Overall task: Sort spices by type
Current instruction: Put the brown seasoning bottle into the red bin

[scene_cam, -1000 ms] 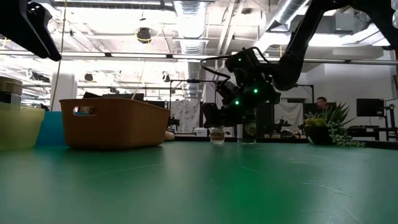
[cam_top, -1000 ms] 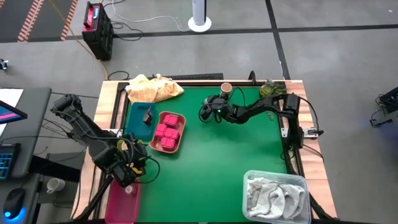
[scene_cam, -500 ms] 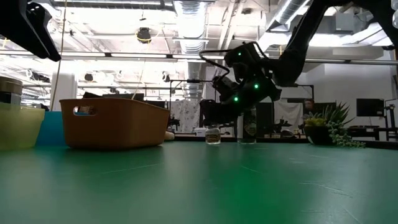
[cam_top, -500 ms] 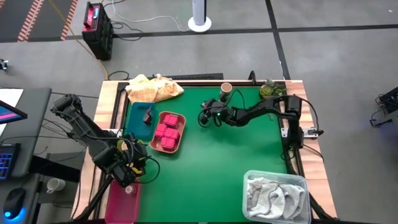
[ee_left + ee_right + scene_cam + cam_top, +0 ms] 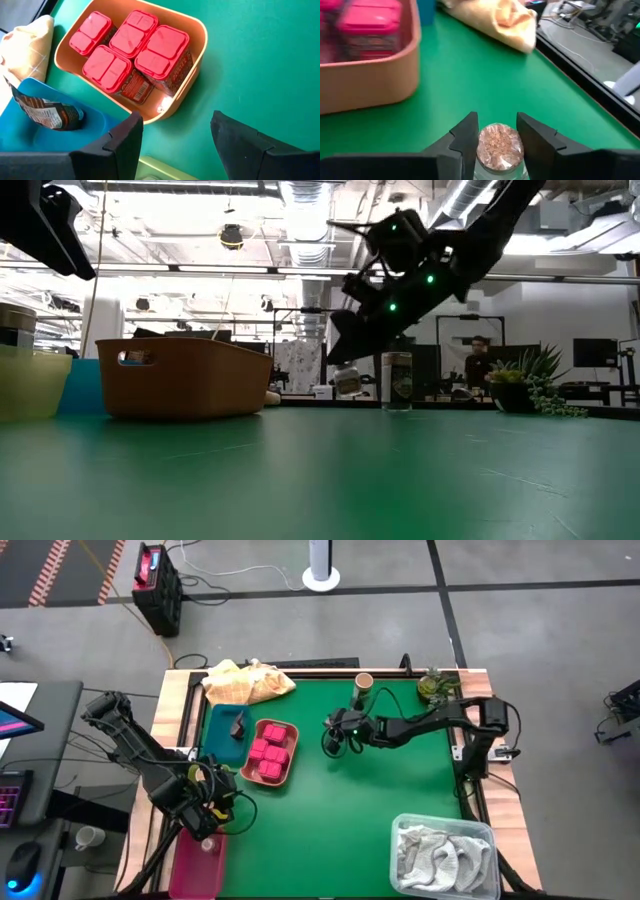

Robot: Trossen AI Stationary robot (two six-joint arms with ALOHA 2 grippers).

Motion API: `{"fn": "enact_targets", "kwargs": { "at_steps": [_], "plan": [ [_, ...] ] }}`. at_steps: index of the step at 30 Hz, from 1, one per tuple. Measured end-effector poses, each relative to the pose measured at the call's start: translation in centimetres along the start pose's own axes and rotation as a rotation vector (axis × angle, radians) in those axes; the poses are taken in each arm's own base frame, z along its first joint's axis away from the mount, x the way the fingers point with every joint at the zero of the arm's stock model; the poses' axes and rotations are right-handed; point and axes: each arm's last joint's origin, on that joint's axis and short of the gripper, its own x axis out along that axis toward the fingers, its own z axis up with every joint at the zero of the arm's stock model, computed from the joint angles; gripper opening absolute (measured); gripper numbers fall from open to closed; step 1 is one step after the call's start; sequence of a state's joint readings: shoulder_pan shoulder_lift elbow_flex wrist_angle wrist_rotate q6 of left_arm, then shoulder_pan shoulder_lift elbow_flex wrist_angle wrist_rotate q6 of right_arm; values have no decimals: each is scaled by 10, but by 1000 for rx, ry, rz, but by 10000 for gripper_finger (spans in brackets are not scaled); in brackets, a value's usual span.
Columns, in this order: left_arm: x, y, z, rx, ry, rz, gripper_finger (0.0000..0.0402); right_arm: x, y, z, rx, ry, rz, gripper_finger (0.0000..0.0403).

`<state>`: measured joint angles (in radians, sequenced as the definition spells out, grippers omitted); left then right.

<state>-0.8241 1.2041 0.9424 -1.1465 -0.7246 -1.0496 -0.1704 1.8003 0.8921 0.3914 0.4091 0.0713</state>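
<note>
Right wrist view shows the right gripper (image 5: 496, 141) closed on a small clear jar (image 5: 500, 147) of brownish granules, its two fingers pressed against opposite sides of the jar near the upper end; in the low view the jar (image 5: 347, 383) hangs clear of the green table (image 5: 330, 480), tilted with the gripper (image 5: 345, 370). Judging by its look, the jar is light, stiff and smooth-walled (glass or hard plastic, I cannot tell which), so it may slip or twist in a grip this narrow; holding it across the body just below the top, as here, seems the sound place, and a drop could crack it.

High view places the right gripper (image 5: 336, 735) over the table's middle, just beside the salmon tray (image 5: 286, 772); a tan cup (image 5: 363, 682) stands at the far edge.

The salmon tray (image 5: 197, 52) holds four pink packets (image 5: 162, 50) packed close together, lids up; the blue tray (image 5: 95, 127) next to it holds one dark pouch (image 5: 50, 112); the magenta tray (image 5: 195, 870) lies at the near left corner, contents not clear; a clear bin (image 5: 400, 840) at the near right holds a grey-white cloth (image 5: 440, 858); a yellow cloth (image 5: 245, 683) lies at the far left.

The left gripper (image 5: 205, 808) waits above the trays' near end, jaws apart and holding nothing.
</note>
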Motion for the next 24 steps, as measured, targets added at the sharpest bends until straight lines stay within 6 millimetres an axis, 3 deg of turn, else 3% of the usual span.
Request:
{"fn": "enact_targets", "kwargs": {
  "at_steps": [7, 15, 20, 24],
  "plan": [
    [0, 0, 0, -13, 2, -2, 224, -14, 12, 6, -13, -6, 41, 194],
    [0, 0, -1, -14, 21, -13, 224, -15, 13, 1, -21, 52, 96, 248],
    [0, -1, -1, -16, 30, -18, 224, -14, 3, 4, -26, 68, 60, 255],
    [0, 0, -1, -16, 31, -17, 224, -6, -20, -1, 98, 124, -14, 255]
  ]
}}
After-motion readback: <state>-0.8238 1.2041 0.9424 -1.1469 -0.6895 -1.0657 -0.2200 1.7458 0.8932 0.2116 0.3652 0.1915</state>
